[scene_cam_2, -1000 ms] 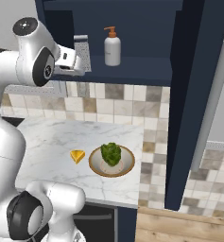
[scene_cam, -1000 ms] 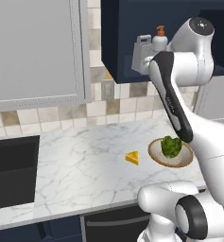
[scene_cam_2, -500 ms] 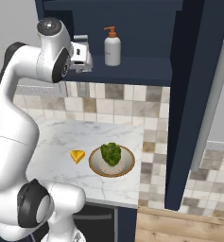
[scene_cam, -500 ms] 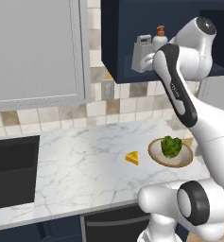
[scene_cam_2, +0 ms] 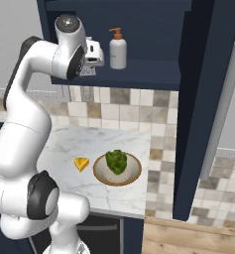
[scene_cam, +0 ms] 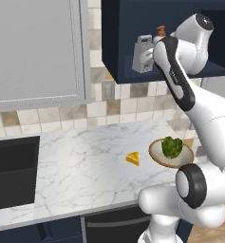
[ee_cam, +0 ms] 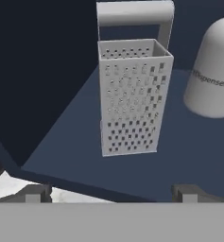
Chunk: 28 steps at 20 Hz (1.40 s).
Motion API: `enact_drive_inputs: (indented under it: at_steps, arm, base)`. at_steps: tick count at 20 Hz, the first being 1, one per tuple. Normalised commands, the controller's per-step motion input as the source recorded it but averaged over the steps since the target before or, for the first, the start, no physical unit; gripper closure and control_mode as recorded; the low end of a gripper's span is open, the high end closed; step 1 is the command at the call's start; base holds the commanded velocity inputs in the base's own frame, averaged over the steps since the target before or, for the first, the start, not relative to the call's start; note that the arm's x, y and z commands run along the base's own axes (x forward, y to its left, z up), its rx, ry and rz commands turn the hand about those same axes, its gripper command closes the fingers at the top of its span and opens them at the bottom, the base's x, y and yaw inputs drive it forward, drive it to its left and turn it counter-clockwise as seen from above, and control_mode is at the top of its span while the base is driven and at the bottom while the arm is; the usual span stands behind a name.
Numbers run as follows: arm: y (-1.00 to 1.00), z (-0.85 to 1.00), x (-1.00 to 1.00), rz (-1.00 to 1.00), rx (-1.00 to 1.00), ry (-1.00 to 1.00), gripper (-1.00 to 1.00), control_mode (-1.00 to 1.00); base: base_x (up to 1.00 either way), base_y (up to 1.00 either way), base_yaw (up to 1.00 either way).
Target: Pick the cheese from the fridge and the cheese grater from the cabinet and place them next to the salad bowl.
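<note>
Since a second ago your arm has swung in toward the cabinet, bringing the hand from beside the shelf up close to the cheese grater; the things on the bench have not shifted.

From the left base view, you see the cheese grater (scene_cam: 142, 53) standing upright on the shelf of the navy cabinet (scene_cam: 117, 38), with the end effector (scene_cam: 149, 56) right at its near side. The cheese (scene_cam: 132, 158) already lies on the marble bench (scene_cam: 80, 161), just beside the salad bowl (scene_cam: 171, 153). So the cheese half looks finished, and you are on the grater pick.

From the right base view, the hand (scene_cam_2: 93, 53) sits at the shelf edge, hiding the grater behind the arm. The soap bottle (scene_cam_2: 118, 48) stands just beside it on the same shelf. Below, the cheese (scene_cam_2: 81, 163) and the salad bowl (scene_cam_2: 117, 169) lie close together on the bench.

From the hand view, the grater (ee_cam: 132, 94) is dead ahead, upright, handle on top, with the soap bottle (ee_cam: 212, 71) near on one side. Your two fingertips (ee_cam: 34, 193) stand spread as wide as they go, well apart from the grater and holding nothing.

Next, you will likely need to advance straight in until the grater body sits between the fingers, then close. Keep clear of the soap bottle, and lift before you withdraw over the shelf edge.
</note>
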Motion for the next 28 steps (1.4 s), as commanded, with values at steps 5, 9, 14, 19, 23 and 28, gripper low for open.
enact_drive_inputs:
  at_steps: [5,9,14,19,23,28]
  arm:
    - [0.01,-0.02,0.41,0.00,0.00,0.01,-1.00,-1.00]
    - [-0.01,0.00,0.41,0.00,0.00,0.01,-1.00,-1.00]
    - [-0.04,0.00,0.35,0.01,0.00,0.02,-1.00,-1.00]
    - [0.00,0.00,0.12,0.00,0.00,0.08,-1.00,-1.00]
    - [0.00,0.00,0.23,0.00,0.00,0.04,-1.00,-1.00]
    - [0.00,-0.02,0.18,0.00,0.00,0.00,-1.00,-1.00]
  base:
    - [0.00,0.00,0.00]
    - [0.00,0.00,0.00]
    - [0.00,0.00,0.00]
    - [0.00,0.00,0.00]
    - [0.00,0.00,0.00]
    - [0.00,0.00,0.00]
